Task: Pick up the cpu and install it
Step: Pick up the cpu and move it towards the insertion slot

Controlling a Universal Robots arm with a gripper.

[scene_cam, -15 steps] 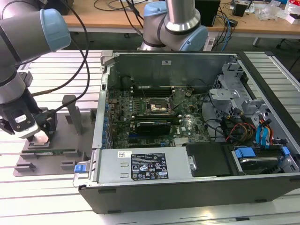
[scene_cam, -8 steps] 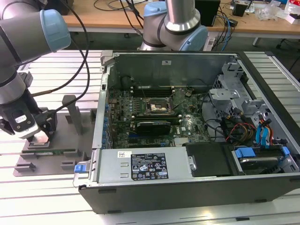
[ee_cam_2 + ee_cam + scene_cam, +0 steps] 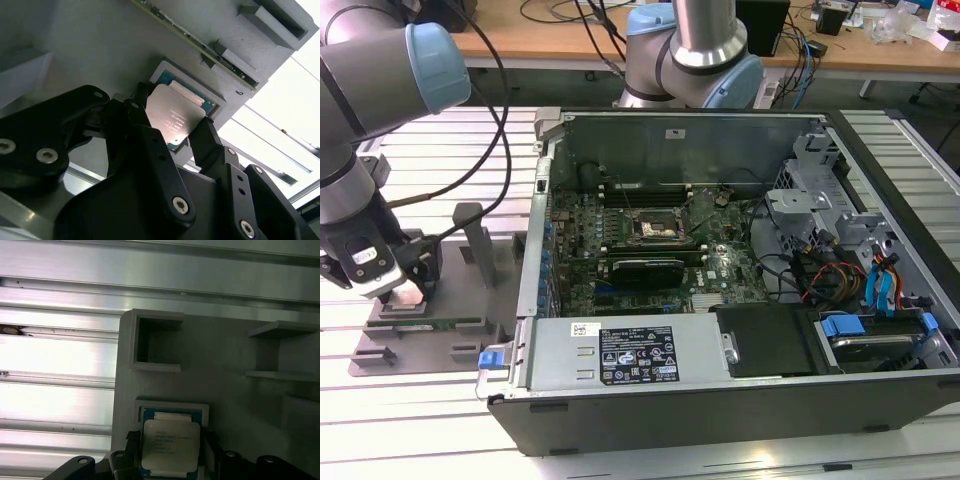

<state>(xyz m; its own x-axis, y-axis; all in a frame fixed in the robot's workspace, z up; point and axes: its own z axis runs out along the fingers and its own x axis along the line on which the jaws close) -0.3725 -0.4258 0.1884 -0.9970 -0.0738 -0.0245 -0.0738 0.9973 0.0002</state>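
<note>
The cpu (image 3: 175,112) (image 3: 169,440), a small square chip with a pale silvery top and a green edge, lies in a shallow square recess of the grey fixture plate (image 3: 440,345) (image 3: 220,355). My gripper (image 3: 405,290) (image 3: 172,120) (image 3: 170,445) is down over it at the exterior view's left. Its black fingers (image 3: 205,135) stand at two opposite sides of the chip, not yet shut on it. The dark socket frame (image 3: 655,228) sits on the motherboard inside the open computer case (image 3: 740,120), well off to the exterior view's right.
Grey upright posts (image 3: 475,240) rise from the fixture plate between my gripper and the case wall. A thin green board strip (image 3: 430,322) lies along the plate. Another arm's base (image 3: 690,50) stands behind the case. Cables and drive bays fill the case's right side.
</note>
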